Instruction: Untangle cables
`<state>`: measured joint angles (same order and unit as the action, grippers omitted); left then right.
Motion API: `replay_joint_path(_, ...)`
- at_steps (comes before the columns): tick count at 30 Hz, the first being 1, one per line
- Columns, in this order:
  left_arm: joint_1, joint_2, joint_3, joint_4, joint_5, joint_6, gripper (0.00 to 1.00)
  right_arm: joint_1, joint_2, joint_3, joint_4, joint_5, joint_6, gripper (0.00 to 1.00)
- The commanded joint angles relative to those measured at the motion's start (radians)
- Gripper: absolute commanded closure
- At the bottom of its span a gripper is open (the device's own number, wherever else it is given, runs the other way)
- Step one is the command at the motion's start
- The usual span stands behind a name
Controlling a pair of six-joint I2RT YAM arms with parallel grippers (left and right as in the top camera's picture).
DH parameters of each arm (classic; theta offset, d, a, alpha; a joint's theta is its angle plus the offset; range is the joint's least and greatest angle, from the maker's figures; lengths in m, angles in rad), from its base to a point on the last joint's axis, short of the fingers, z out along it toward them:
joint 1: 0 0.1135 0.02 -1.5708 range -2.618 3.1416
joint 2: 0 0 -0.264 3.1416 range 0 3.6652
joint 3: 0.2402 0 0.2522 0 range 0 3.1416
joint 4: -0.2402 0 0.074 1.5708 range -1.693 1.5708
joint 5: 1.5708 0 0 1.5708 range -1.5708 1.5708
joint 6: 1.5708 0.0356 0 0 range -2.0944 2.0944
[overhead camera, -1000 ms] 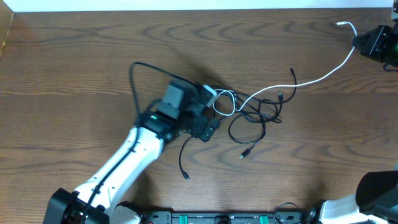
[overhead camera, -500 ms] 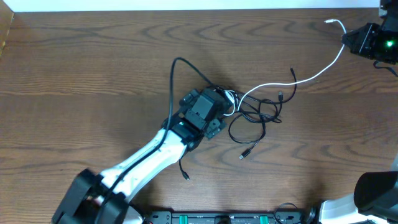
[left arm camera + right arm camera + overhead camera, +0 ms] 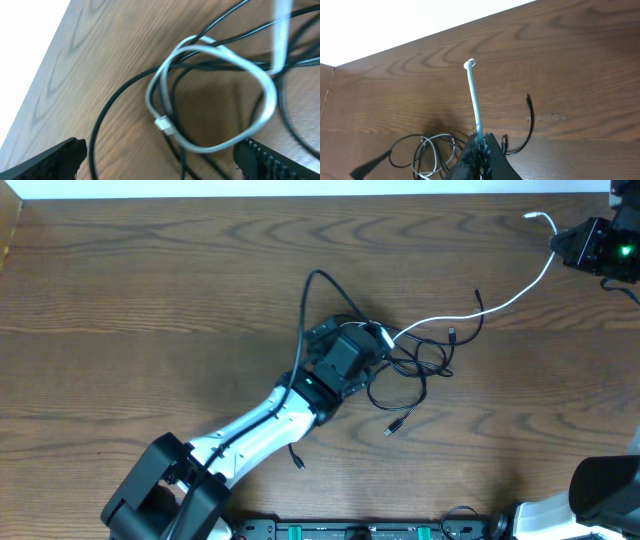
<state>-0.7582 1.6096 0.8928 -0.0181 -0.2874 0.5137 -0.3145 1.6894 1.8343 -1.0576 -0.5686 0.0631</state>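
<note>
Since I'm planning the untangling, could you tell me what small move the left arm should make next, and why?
Probably lower the left gripper and close on the white cable loop: its open fingers straddle that loop among the black cables, while the right gripper holds the white cable near its end.

L gripper [image 3: 162, 158] spread wide, mid-table; R gripper [image 3: 480, 142] pinched closed.

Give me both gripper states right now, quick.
The left gripper is open, holding nothing, over a loop of the white cable.
The right gripper is closed on the white cable near its plug end.
</note>
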Motion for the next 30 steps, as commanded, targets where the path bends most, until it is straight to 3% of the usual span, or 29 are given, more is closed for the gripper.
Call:
replay_joint_path(1, -0.061, 0.001, 0.016, -0.005, -0.011, 0.093, 0.02, 0.005, 0.0, 0.013, -0.001, 0.004, -0.018, 0.99)
replay_joint_path(14, -0.096, 0.048, 0.016, 0.004, -0.013, 0.174, 0.02, 0.009, 0.0, 0.013, -0.005, 0.017, -0.017, 0.99)
replay_joint_path(22, -0.096, 0.131, 0.016, 0.1, -0.014, 0.245, 0.01, 0.009, 0.0, 0.013, -0.011, 0.016, -0.017, 0.99)
replay_joint_path(23, -0.096, 0.13, 0.016, 0.106, -0.014, 0.253, 0.02, 0.009, 0.0, 0.013, -0.012, 0.016, -0.017, 0.99)
replay_joint_path(25, -0.094, 0.13, 0.016, 0.111, -0.014, 0.275, 0.24, 0.009, 0.0, 0.013, -0.012, 0.016, -0.017, 0.99)
replay_joint_path(27, -0.089, 0.13, 0.016, 0.114, -0.014, 0.287, 0.35, 0.009, 0.0, 0.013, -0.013, 0.016, -0.017, 0.99)
replay_joint_path(30, -0.076, 0.13, 0.016, 0.126, -0.014, 0.286, 0.36, 0.009, 0.0, 0.013, -0.017, 0.016, -0.017, 0.99)
